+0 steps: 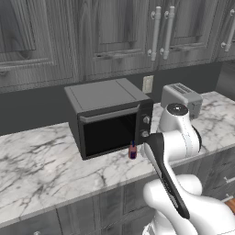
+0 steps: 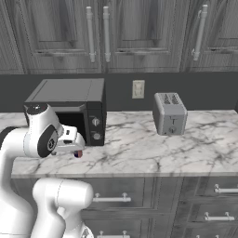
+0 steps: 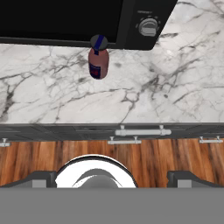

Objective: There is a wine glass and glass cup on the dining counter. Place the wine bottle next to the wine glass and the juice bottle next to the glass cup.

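Pincer (image 3: 112,178) open, over floor; juice bottle (image 3: 98,61) upright touching microwave (image 1: 108,117) front.

Lighting and picture quality: even, soft, rendered.
My views are moderately bright, with no glare. The microwave (image 1: 110,120) casts faint shadow on the marble counter (image 1: 41,165); its cavity reads pure black. Edges look slightly coarse; I see no blur or edge distortion.
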### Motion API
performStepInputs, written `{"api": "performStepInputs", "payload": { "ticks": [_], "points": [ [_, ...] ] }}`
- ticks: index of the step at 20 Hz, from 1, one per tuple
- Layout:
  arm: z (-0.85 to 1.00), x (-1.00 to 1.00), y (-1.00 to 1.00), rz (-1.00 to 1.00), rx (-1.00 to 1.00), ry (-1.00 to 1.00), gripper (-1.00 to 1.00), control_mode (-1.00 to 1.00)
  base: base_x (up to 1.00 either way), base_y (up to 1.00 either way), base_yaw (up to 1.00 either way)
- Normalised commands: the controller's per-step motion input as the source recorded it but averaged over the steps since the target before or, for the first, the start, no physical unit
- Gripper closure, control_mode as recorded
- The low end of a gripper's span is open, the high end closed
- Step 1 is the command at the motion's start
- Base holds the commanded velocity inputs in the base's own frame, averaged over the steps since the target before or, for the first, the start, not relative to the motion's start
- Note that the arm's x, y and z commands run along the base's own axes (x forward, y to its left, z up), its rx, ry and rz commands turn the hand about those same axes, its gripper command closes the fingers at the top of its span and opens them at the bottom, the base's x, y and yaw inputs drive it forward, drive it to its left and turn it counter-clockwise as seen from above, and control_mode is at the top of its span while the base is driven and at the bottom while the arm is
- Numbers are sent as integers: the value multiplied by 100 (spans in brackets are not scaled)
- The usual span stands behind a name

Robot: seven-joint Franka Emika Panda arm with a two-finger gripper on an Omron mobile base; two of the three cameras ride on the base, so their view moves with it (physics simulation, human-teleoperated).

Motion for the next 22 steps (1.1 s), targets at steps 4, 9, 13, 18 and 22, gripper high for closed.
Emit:
{"api": "performStepInputs", "payload": {
  "ticks": [4, 9, 13, 18, 22],
  "points": [
    [0, 0, 0, 0, 0, 0, -100, 100, 2, 3, 0],
    [4, 22, 16, -5, -1, 8, -100, -100, 0, 0, 0],
    [11, 25, 37, -4, 0, 12, -100, -100, 0, 0, 0],
    [15, 23, 27, 0, 0, 17, -100, -100, 0, 0, 0],
    [9, 22, 4, 0, 0, 16, -100, -100, 0, 0, 0]
  ]
}}
